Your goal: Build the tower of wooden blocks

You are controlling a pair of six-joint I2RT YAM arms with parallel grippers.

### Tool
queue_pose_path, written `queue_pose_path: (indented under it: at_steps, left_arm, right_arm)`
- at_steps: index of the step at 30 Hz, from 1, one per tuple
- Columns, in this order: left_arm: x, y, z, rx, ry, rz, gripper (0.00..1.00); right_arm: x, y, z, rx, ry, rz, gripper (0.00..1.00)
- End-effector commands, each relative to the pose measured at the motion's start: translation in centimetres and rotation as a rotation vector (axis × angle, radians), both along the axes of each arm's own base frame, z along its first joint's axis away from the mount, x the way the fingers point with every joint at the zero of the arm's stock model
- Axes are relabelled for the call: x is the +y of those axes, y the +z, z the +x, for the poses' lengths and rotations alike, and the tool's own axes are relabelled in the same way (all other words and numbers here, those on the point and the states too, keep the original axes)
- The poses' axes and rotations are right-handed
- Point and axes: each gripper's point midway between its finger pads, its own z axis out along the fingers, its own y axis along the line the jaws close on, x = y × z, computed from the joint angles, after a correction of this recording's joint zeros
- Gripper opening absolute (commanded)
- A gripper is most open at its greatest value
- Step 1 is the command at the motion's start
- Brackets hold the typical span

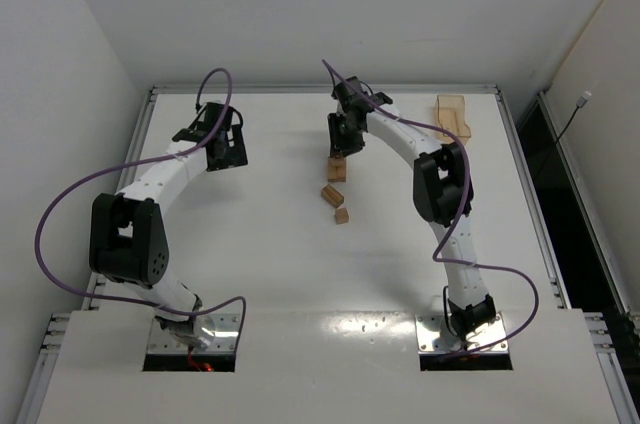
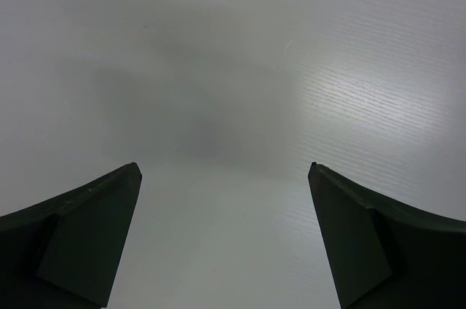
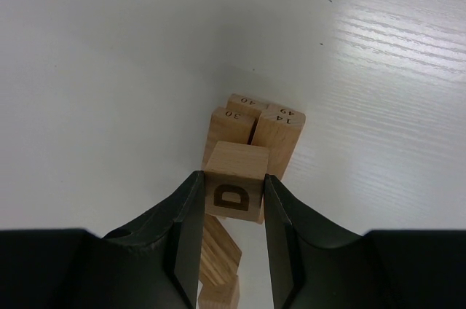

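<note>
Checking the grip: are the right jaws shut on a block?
Shut: both jaws press the sides of the D block, by the numbered blocks.

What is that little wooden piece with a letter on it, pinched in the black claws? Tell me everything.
The lettered block is a small pale-wood piece, smooth, its end face stamped with a dark D. The right gripper clamps its two sides, holding it over flat-lying numbered blocks; contact with them is unclear.

A white table [image 1: 250, 244] with metal edge rails stands between plain white walls [image 1: 60, 34].
</note>
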Motion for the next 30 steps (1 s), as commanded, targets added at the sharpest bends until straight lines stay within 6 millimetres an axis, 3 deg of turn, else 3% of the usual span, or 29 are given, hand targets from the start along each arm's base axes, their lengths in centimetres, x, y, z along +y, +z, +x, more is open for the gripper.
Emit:
queue_pose_path:
  at_steps: [1, 4, 16, 22, 30]
  left_arm:
    - [0.4, 0.9, 0.9, -0.042, 0.02, -0.013, 1.0]
    - [0.4, 0.9, 0.9, -0.042, 0.02, -0.013, 1.0]
    - [0.6, 0.9, 0.9, -0.041, 0.023, -0.02, 1.0]
    - [0.4, 0.8, 0.9, -0.04, 0.018, -0.028, 1.0]
    - [0.4, 0.5, 1.0, -0.031, 0.018, -0.026, 1.0]
  right_arm:
    - [0.4, -0.4, 0.3, 0.0, -0.002, 0.019, 0.04]
    - [0.6, -0.4, 0.5, -0.006, -0.01, 0.026, 0.12]
    - [0.3, -0.7, 1.1, -0.018, -0.023, 0.005, 0.08]
    - [0.3, -0.7, 1.1, -0.018, -0.023, 0.005, 0.26]
    - [0.2, -0.7, 1.4, -0.032, -0.03, -0.001, 0.22]
